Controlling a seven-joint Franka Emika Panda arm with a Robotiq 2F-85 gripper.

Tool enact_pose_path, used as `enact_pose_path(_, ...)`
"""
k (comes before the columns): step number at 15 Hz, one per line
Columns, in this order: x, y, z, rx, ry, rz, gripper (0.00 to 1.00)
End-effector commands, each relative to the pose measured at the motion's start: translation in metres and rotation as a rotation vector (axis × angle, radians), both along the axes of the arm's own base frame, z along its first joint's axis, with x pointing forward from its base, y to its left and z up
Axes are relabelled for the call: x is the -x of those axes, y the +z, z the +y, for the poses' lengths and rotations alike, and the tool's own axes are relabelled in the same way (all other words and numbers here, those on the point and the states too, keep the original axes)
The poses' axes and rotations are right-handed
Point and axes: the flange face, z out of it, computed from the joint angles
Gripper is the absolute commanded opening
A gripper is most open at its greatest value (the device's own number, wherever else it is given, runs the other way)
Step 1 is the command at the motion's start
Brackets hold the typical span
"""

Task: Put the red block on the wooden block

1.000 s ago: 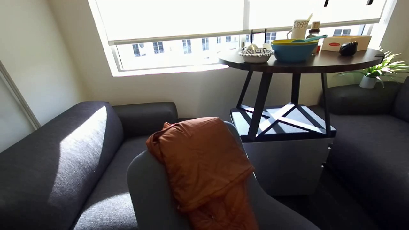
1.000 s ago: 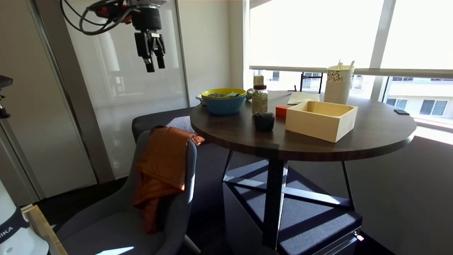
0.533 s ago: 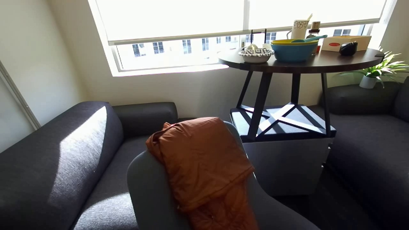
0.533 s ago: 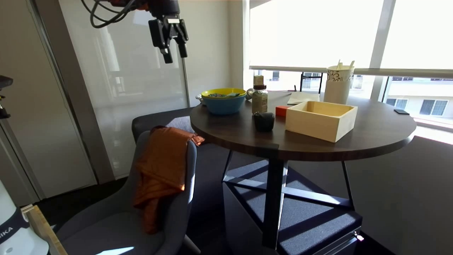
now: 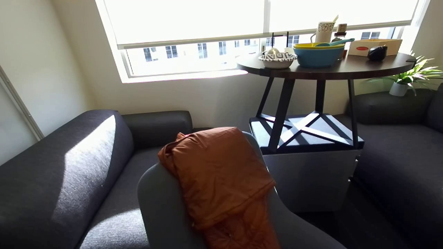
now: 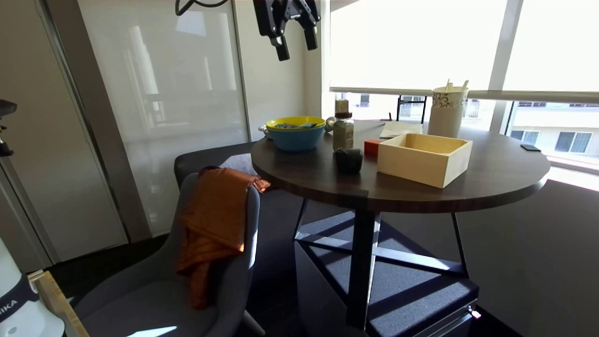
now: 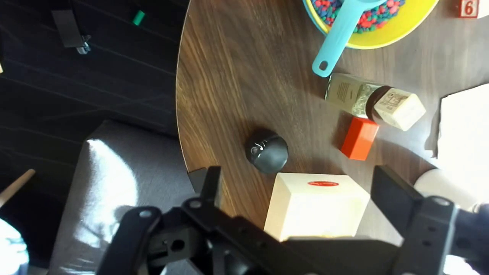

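The red block (image 6: 372, 147) lies on the dark round table (image 6: 309, 173), between the bottle and the pale wooden box (image 6: 423, 161). In the wrist view the red block (image 7: 360, 138) lies up and right of the wooden box (image 7: 317, 206). The box looks open-topped in an exterior view; I see no other large wooden block. My gripper (image 6: 297, 47) is high in the air, above and left of the red block in that view. In the wrist view the gripper (image 7: 296, 173) is open, its fingers wide apart with nothing between them. The box shows far below.
A black round object (image 7: 267, 151) and a bottle (image 7: 345, 93) stand close to the red block. A blue bowl (image 6: 297, 140) with a yellow one inside, a tall cup (image 6: 447, 114) and a small numbered block (image 7: 469, 8) are on the table. A cloth-draped chair (image 6: 255, 215) stands beside it.
In an exterior view my gripper has moved right and up in the picture, and the gap between its fingers has stayed the same. The things on the table have not moved.
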Motion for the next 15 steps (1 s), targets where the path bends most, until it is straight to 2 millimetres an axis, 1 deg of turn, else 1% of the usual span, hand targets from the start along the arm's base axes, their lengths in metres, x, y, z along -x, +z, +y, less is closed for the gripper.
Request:
enact_pose_path(1, -0.002, -0.002, -0.001, -0.003, 0.002, 0.008, 1.0)
enact_pose_path(4, -0.001, -0.003, 0.0, -0.004, 0.004, 0.008, 1.0)
enact_pose_path(5, -0.01, -0.005, 0.001, -0.025, -0.034, 0.006, 1.0)
enact_pose_path(6, -0.025, -0.005, 0.0, -0.026, -0.105, -0.021, 1.0)
enact_pose_path(8, -0.049, -0.007, -0.01, -0.021, -0.207, -0.076, 1.0)
enact_pose_path(10, -0.075, -0.013, -0.023, -0.01, -0.271, -0.123, 1.0)
enact_pose_path(12, -0.101, -0.021, -0.039, 0.035, -0.288, -0.139, 1.0)
enact_pose_path(15, -0.128, -0.04, -0.062, 0.082, -0.266, -0.086, 1.0)
